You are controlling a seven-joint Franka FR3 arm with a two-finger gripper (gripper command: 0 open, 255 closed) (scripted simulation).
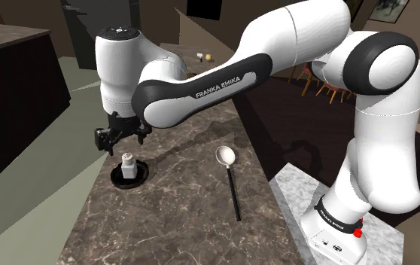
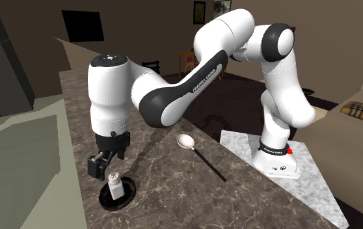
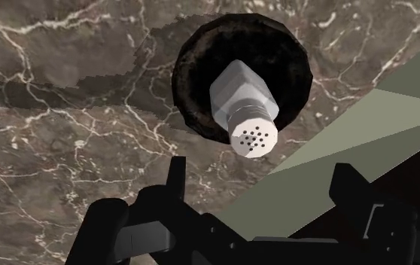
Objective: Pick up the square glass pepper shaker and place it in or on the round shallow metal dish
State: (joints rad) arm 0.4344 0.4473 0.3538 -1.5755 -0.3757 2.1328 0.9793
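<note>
Pepper shaker point(image 1: 129, 165) upright inside dark round dish point(image 1: 115, 178) on marble counter point(image 1: 186, 203), lower left of centre in shoulder view. Gripper point(image 1: 120, 142) hovers just above, fingers point(image 3: 175, 181) spread, touching nothing. Spoon point(image 1: 231, 181) lies well apart, near frame centre.

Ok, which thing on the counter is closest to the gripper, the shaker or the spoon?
The pale shaker, standing upright in the dark round dish just below the open gripper. The spoon lies farther off, flat and alone.
</note>
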